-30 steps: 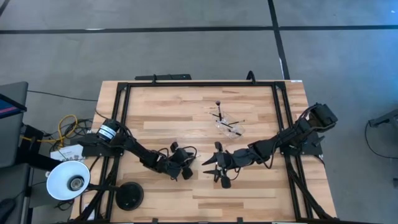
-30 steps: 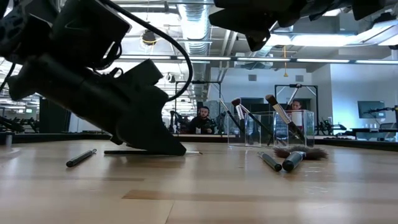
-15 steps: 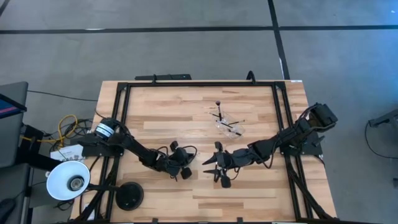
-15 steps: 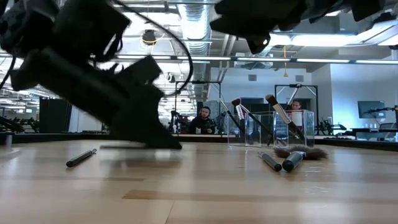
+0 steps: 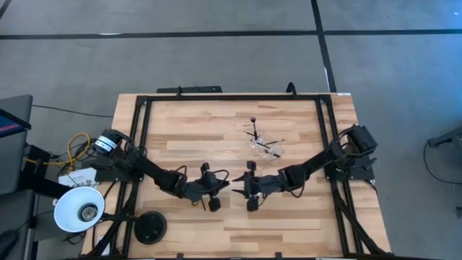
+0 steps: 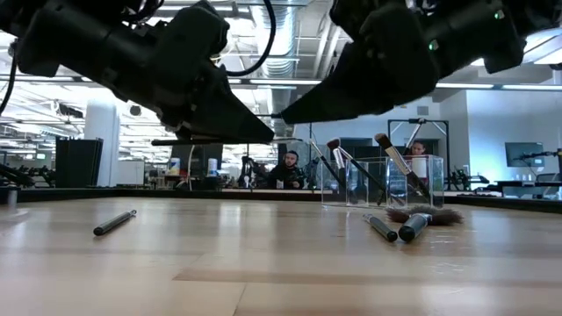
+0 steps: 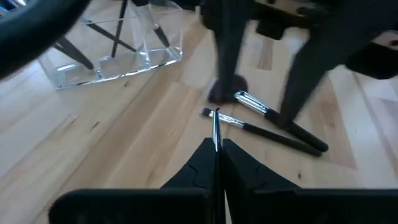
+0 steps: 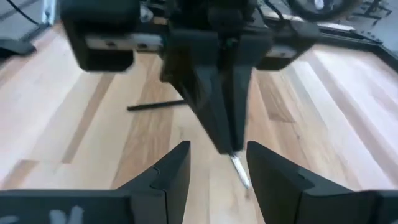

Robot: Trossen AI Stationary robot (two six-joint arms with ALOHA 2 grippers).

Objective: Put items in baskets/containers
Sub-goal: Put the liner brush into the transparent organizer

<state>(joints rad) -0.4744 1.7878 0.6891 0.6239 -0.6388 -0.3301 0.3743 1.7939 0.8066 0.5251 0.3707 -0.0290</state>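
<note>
My left gripper (image 5: pixel 222 188) (image 7: pixel 216 146) hangs above the table's middle, shut on a slim dark makeup brush (image 7: pixel 215 127). My right gripper (image 5: pixel 242 189) (image 8: pixel 217 155) faces it from the right, open, one finger on each side of the brush's silver tip (image 8: pixel 239 167) without touching it. The clear cup (image 5: pixel 266 144) (image 6: pixel 382 180) stands toward the far right with several brushes leaning in it. Two brushes (image 7: pixel 273 124) lie on the wood under the grippers. Another brush (image 6: pixel 114 221) lies to the left, and one of the first two has a fluffy head. My left gripper pinches the thin brush between its two shut fingers, which come slanting down from the table's left. The brush runs along the fingers. Its silver ferrule end (image 7: pixel 214 115) sticks out past the fingertips and its handle end (image 6: pixel 171 141) sticks out behind. It is level and lifted clear.
A white lamp shade (image 5: pixel 79 209) and its round black base (image 5: pixel 150 227) sit at the near left corner. Black frame rails (image 5: pixel 231 97) run around the table. People sit in the room beyond the far edge (image 6: pixel 285 171). Bare wood lies toward the near edge (image 5: pixel 289 224).
My left gripper has risen from the table with the thin brush, which lay flat on the wood and now hangs level and clear. It has also moved a little to the right. My right gripper has come down and leftward until it faces the brush's tip.
</note>
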